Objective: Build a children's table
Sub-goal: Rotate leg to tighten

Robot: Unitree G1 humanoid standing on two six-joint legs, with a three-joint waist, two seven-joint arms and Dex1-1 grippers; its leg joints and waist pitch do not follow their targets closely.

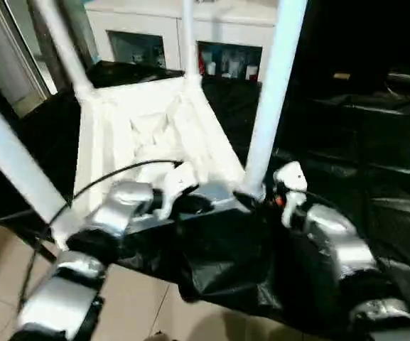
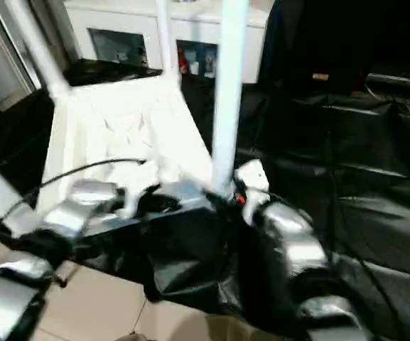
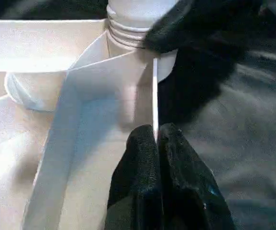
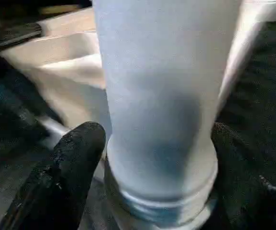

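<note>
One children's table (image 1: 148, 135) lies upside down on a black sheet (image 1: 375, 163), in front of the white cabinet (image 1: 190, 35). Four legs rise from its corners. The right wrist view brings out the threaded base of the near leg (image 4: 161, 124). There the right gripper (image 4: 152, 158) stands wide, its fingers (image 4: 66, 177) either side of that leg. The left wrist view shows the left gripper (image 3: 158, 139) pinched shut on the table's thin rim (image 3: 155, 96), beside that leg's socket.

Head pair above; wrists close-up
</note>
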